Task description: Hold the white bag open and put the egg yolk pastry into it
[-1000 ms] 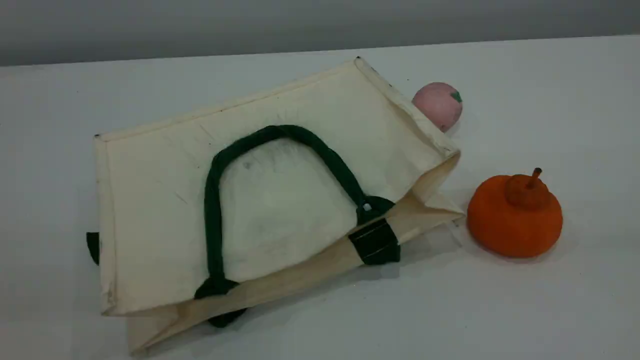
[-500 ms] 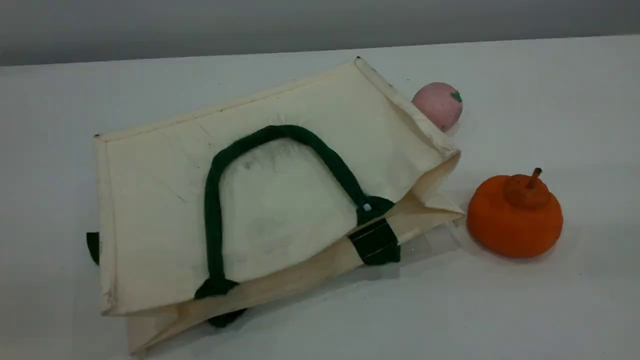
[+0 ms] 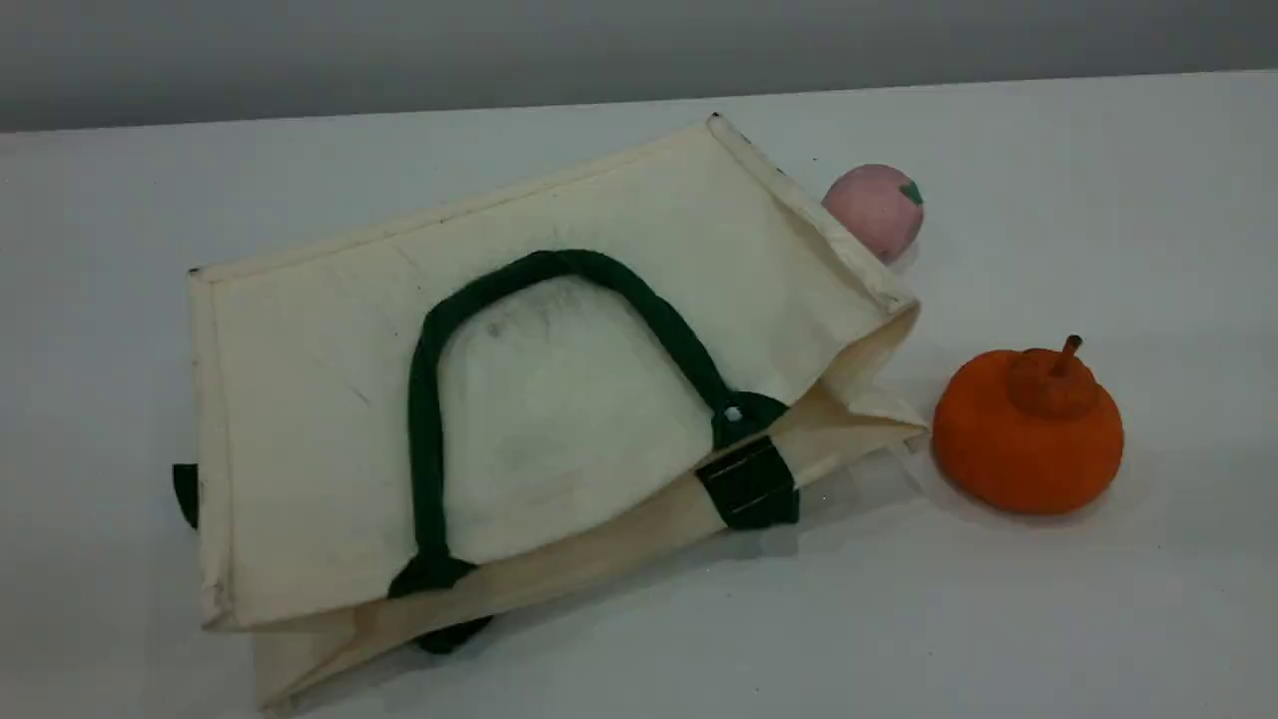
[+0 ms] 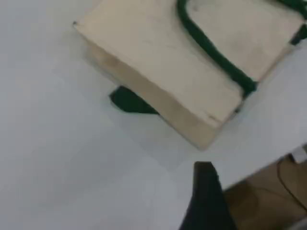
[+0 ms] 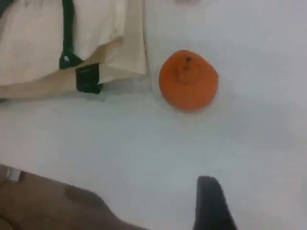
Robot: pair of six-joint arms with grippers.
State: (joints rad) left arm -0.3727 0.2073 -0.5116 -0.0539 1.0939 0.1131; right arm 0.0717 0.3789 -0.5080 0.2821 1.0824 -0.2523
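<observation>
Left jaws apart, white bag [image 3: 319, 379] flat on table [image 3: 998, 619]; orange fruit [image 3: 1028, 429] beside its mouth

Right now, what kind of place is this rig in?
Probably a lab test bench, not a home or shop: a bare white table against a plain grey wall, with only a canvas bag and toy-like foods such as an orange fruit.

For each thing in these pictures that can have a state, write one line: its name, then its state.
white bag: lying flat on the table, mouth only slightly agape
green handle: flopped onto the bag's upper face
egg yolk pastry: resting behind the bag's far corner
orange pumpkin-shaped toy: upright, stem up, beside the bag's mouth
</observation>
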